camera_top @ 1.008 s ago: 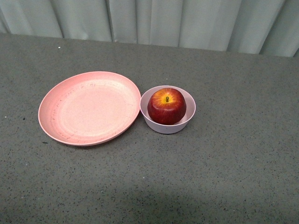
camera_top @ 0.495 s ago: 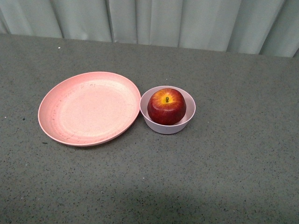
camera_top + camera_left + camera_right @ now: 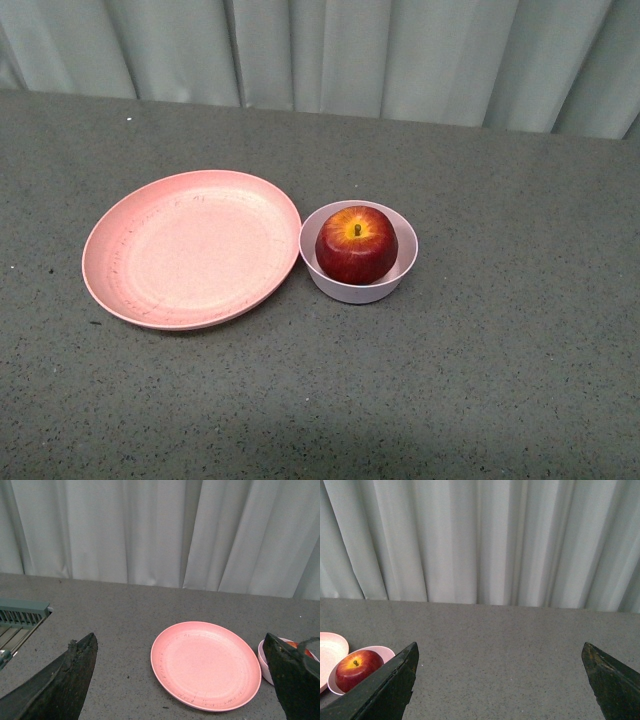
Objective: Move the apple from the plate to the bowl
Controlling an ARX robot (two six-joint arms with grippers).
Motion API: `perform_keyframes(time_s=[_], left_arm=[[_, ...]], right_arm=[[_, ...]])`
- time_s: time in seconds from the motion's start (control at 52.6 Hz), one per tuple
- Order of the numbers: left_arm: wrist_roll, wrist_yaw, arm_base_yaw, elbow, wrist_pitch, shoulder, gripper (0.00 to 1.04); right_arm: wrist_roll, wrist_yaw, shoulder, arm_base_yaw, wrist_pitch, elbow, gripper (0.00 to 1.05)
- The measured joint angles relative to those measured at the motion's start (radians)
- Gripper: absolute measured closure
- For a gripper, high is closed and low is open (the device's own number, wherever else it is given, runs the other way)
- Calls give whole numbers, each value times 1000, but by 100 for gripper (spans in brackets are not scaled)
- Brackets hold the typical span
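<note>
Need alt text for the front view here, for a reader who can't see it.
A dark-red apple sits stem-up in a small pale pink bowl on a grey speckled table. An empty salmon-pink plate lies just left, pale curtain behind.

Front view looks down and forward from the robot's body onto the speckled grey tabletop, taking in the wide salmon-pink plate and the small pale pink bowl beside it. Left wrist camera sits low above the table, facing the pale pleated curtain, with the same plate in mid-frame. Right wrist camera, equally low and curtain-facing, shares the bowl and dark-red apple at its edge.
</note>
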Motion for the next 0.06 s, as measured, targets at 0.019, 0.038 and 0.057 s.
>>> perform_keyframes(time_s=[0.019,0.038,0.057], left_arm=[[0,0,0,0,0,0,7],[0,0,0,0,0,0,7],[0,0,0,0,0,0,7]], right_arm=[[0,0,0,0,0,0,10],[0,0,0,0,0,0,10],[0,0,0,0,0,0,10]])
